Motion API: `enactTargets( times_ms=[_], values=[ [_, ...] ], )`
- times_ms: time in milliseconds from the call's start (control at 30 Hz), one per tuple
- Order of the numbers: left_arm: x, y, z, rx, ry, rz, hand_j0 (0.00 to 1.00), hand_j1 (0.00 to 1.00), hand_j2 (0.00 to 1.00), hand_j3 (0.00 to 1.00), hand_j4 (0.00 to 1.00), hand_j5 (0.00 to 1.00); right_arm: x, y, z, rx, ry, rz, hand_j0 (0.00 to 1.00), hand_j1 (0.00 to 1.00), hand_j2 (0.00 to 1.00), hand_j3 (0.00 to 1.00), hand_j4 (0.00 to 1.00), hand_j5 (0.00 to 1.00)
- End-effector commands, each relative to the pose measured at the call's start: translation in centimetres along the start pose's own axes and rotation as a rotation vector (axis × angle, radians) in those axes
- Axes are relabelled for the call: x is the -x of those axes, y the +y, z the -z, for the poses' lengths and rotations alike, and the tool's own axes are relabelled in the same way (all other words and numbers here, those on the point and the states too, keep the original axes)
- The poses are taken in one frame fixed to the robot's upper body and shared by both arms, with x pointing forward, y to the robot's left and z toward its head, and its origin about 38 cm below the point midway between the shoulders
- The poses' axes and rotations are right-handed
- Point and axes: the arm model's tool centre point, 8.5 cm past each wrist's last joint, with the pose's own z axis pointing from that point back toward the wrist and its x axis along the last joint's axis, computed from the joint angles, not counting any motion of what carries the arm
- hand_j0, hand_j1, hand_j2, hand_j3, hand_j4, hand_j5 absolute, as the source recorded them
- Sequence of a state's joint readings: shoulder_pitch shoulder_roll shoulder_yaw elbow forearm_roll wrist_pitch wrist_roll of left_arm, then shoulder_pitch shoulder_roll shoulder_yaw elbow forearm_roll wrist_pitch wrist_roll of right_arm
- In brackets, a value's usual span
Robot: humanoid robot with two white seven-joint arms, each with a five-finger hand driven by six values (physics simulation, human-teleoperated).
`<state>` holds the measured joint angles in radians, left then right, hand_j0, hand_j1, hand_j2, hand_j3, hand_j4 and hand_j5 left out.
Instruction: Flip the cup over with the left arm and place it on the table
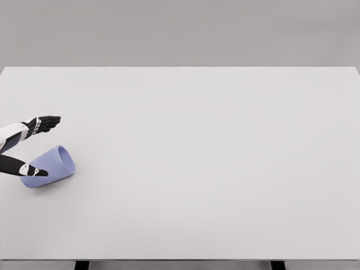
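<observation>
Lavender cup [49, 166] lies on its side on the white table [214, 169] — mouth pointing far-right; left hand [31, 147] open around it — thumb touching.

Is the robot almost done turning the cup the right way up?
Not yet. Done: the left hand has reached the purple cup, its fingers spread behind it and its thumb in front. In hand: closing around the cup, which lies on its side near the left edge of the white table. Left: gripping, lifting, flipping it upright and setting it down.
</observation>
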<state>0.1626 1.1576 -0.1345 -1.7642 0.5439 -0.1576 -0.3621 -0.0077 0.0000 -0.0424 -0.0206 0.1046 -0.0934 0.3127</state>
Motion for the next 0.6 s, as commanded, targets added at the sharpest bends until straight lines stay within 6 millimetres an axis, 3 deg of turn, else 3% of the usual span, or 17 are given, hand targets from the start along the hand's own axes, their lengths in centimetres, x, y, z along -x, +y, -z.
enactTargets(
  times_ms=[0, 567],
  values=[
    [0.8, -0.5, 0.2, 0.001, 0.051, 0.001, 1.0, 1.0, 1.0, 1.0, 1.0, 1.0, 0.0, 0.0, 0.0, 0.0, -0.001, 0.0, 1.0, 1.0, 1.0, 1.0, 1.0, 1.0],
    [1.8, -1.2, 0.5, 0.009, 0.125, 0.034, 1.0, 1.0, 1.0, 1.0, 1.0, 1.0, 0.0, 0.0, 0.0, 0.0, 0.0, 0.001, 1.0, 1.0, 1.0, 1.0, 1.0, 1.0]
  ],
)
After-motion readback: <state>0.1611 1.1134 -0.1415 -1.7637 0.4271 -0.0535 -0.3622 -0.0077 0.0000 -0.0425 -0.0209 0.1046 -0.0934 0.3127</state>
